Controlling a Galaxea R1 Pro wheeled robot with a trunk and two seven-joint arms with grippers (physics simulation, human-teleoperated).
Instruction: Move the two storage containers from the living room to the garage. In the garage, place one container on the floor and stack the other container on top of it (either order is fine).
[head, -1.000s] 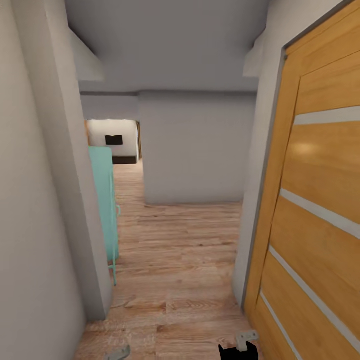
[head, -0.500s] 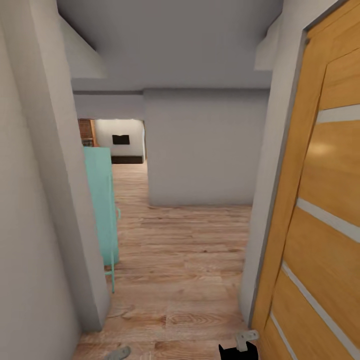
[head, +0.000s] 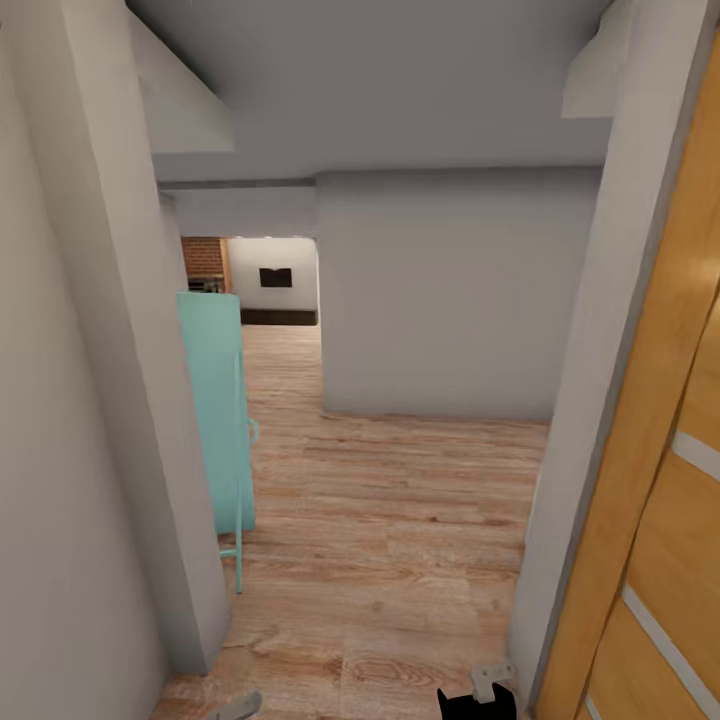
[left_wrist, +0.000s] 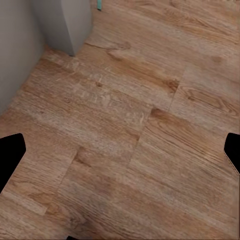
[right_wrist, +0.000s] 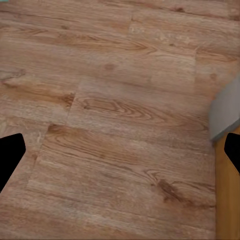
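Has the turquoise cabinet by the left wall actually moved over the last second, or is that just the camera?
No. The turquoise cabinet keeps its place against the grey wall corner beside it; the whole head view has shifted, so the camera moved, not the cabinet.

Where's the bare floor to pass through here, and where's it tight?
Bare planks run between the teal cabinet on the left and the wood door on the right, widening before the grey wall ahead. A narrower strip continues past the cabinet toward the far room. Tightest: near the left wall corner, beside the cabinet's leg.
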